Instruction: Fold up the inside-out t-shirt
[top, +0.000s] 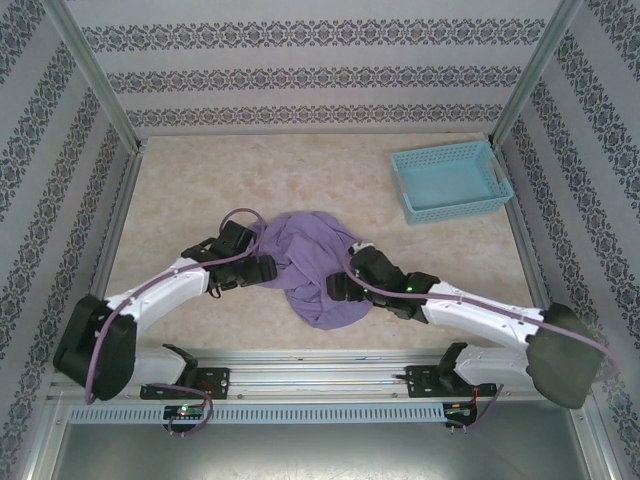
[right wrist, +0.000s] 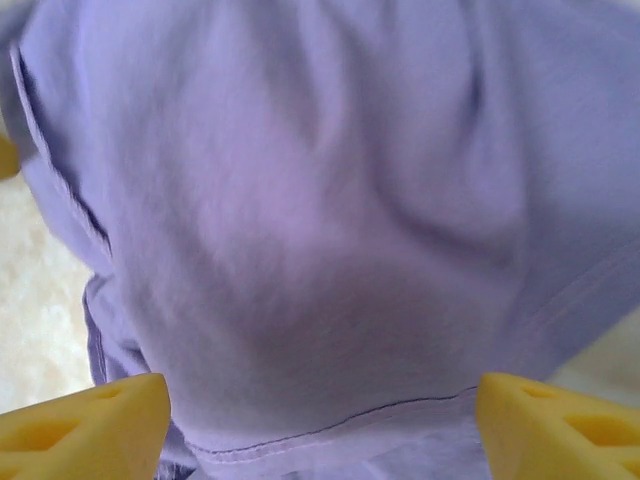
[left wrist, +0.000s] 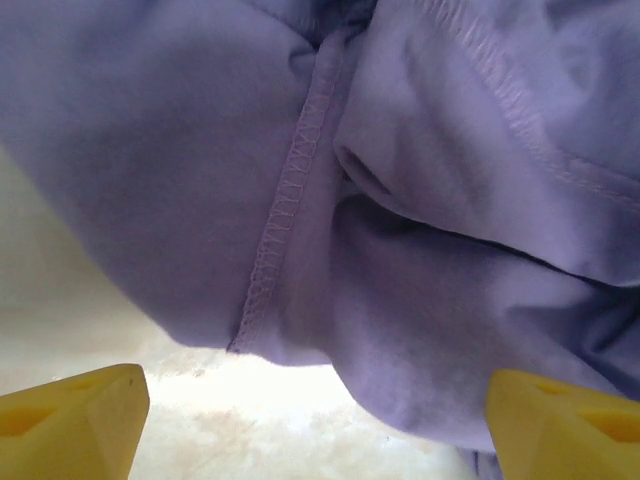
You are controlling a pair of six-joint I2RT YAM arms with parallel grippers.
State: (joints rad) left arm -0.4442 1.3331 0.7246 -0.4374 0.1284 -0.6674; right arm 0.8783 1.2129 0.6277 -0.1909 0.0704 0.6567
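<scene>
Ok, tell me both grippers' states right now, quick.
Left gripper: open, nothing gripped, facing the t-shirt.
Right gripper: open, nothing gripped.

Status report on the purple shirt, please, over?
Open: left gripper, right gripper, one each side of the t-shirt. It lies crumpled, not folded. Clear of it: basket, far right corner.

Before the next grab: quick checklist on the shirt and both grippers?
1. Left gripper open, nothing pinched: ok.
2. Right gripper open, nothing pinched: ok.
3. T-shirt spread flat: not ok, bunched in a heap between the grippers.
4. Seam ahead of the left gripper as a grab point: ok, stitching shows.
5. Basket apart from the t-shirt: ok, far right corner.
6. Which way the t-shirt lies: cannot tell.
</scene>
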